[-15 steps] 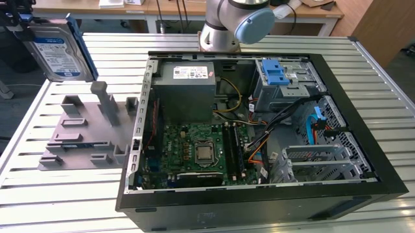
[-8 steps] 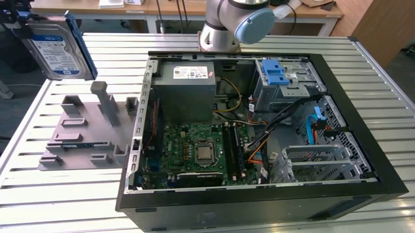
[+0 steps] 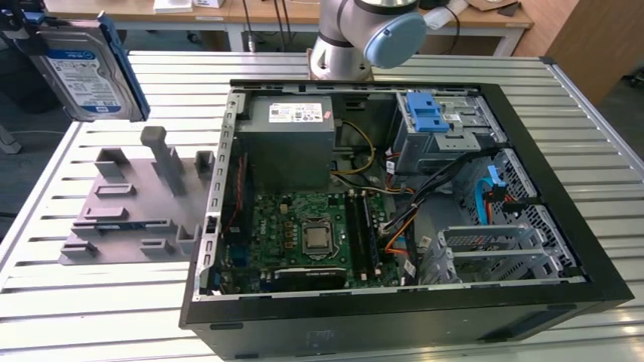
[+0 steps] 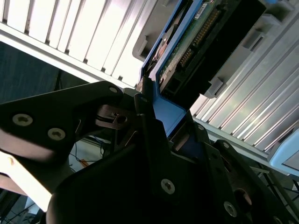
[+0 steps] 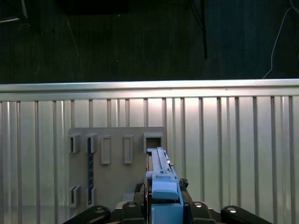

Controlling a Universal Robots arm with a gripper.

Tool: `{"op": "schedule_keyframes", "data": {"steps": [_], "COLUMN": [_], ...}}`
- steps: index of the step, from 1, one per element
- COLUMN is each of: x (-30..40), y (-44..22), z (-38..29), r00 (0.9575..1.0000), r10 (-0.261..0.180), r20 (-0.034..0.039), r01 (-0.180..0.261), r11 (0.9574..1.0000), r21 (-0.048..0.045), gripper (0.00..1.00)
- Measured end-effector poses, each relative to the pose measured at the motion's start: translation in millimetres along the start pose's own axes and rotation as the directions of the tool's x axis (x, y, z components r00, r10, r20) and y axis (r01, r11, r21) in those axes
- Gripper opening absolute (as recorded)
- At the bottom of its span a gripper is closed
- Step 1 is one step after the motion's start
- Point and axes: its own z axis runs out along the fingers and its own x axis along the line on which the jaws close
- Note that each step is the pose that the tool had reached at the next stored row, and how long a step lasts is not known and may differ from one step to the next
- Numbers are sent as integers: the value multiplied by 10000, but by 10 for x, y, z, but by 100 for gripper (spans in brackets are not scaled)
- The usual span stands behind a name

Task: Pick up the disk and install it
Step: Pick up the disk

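The disk (image 3: 90, 68), a silver hard drive with a white and blue label in a blue carrier frame, hangs upright in the air above the exterior view's far left table corner. My gripper (image 3: 29, 26) is shut on its upper end. In the second wrist view the black fingers (image 4: 145, 121) clamp the blue carrier, and the disk (image 4: 196, 32) shows its green circuit board underside. The first wrist view has the disk (image 5: 161, 175) edge-on above the grey fixture plate (image 5: 117, 172), with the gripper (image 5: 161, 210) closed around it.
The open computer case (image 3: 563, 249) lies on the slatted metal table (image 3: 101, 309). Inside are the power supply (image 3: 292, 124), motherboard (image 3: 312, 234), a grey drive cage with a blue bracket (image 3: 427, 113) and a metal bay (image 3: 493, 253). The grey fixture plate (image 3: 131, 204) lies beside the case.
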Motion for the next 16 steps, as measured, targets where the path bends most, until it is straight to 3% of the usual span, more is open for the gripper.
{"op": "schedule_keyframes", "data": {"steps": [16], "x": [-2], "y": [-1], "z": [-179], "r00": [10000], "r10": [0], "r20": [0], "r01": [0], "r11": [10000], "r21": [0], "gripper": [37]}}
